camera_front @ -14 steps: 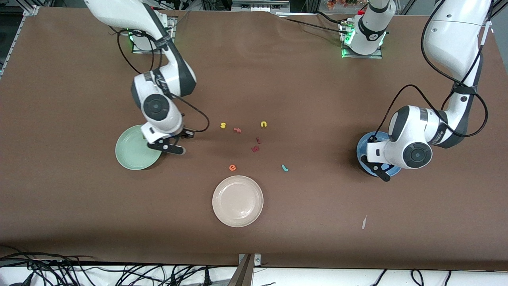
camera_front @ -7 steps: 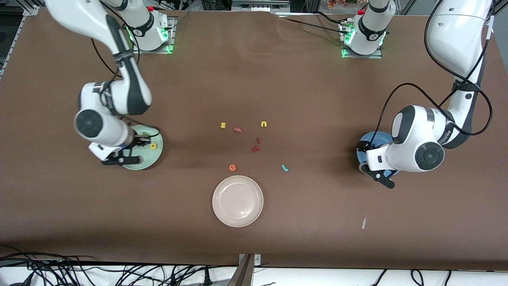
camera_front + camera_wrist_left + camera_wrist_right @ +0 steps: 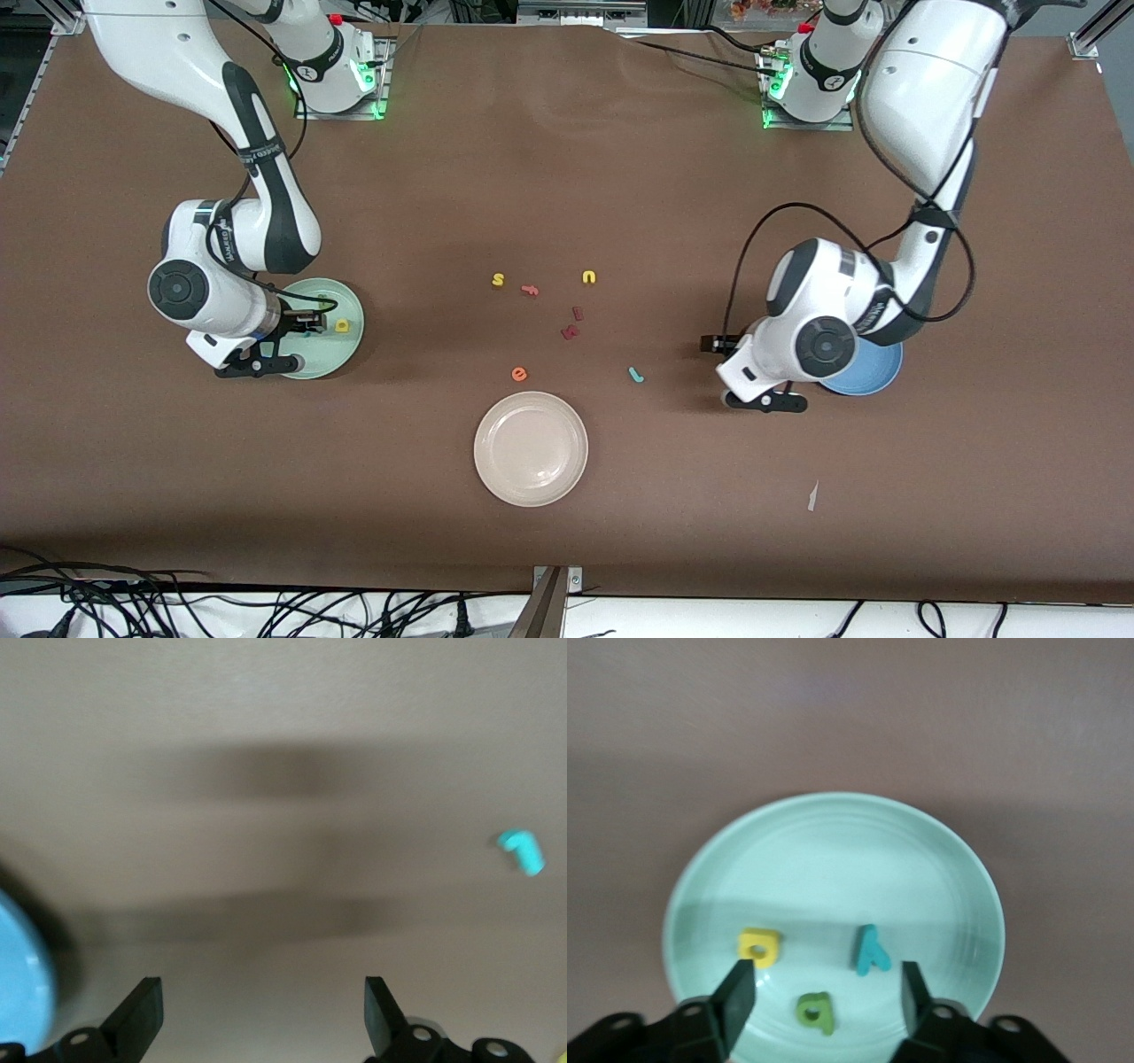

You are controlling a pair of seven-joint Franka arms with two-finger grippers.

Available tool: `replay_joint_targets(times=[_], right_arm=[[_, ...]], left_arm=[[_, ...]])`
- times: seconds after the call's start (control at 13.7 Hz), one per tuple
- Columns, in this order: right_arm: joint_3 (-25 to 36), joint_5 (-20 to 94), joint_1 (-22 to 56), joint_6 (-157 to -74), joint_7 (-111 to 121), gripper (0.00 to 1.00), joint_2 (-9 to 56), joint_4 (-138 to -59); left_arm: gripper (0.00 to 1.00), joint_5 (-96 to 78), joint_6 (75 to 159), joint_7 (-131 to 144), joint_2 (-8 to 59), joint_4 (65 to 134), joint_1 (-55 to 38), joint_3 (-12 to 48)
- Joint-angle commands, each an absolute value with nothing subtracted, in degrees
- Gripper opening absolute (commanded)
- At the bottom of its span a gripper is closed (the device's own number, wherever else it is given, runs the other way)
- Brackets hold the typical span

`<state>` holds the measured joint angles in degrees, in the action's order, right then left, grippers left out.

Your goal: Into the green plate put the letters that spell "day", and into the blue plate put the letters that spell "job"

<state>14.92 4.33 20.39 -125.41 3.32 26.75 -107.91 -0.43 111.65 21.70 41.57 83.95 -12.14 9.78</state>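
Right arm bends down from its base, wrist low. Right gripper (image 3: 822, 992) hangs over green plate (image 3: 833, 859), fingers (image 3: 737, 990) apart, nothing between them.

Left arm curves down from its base. Left gripper (image 3: 263, 1010) hangs over bare table beside blue plate (image 3: 873, 372), fingers (image 3: 142, 1010) wide apart, holding nothing.

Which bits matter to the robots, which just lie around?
Job: pale green plastic plate; yellow d, teal y, dark green foam letter; blue plate; teal hooked j.
Spare: cream plate; yellow s, yellow n; pink f; orange e; dark red pieces.
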Motion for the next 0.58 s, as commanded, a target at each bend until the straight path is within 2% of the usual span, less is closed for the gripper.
replay_joint_targets(times=[0.0,0.15,0.29,0.51], right_arm=[[14.7,5.3,19.9,-112.7,4.5,1.00,23.8,-100.3],[14.8,5.4,19.8,-102.5,4.0,1.00,23.5,-92.9],[15.2,5.5,19.4,-96.4,4.6,1.00,22.9,-87.5],[14.4,5.4,17.9,-95.2,4.8,1.00,18.1,-85.8]], left_arm=[[1.00,-3.4,114.9,31.0,43.8,80.6,-15.0,9.2],[1.00,-3.4,119.6,38.9,44.9,80.6,-17.6,9.1],[1.00,-3.3,124.1,46.5,46.3,80.4,-19.5,9.1],[1.00,-2.8,128.9,57.0,48.4,79.3,-21.9,8.7]])
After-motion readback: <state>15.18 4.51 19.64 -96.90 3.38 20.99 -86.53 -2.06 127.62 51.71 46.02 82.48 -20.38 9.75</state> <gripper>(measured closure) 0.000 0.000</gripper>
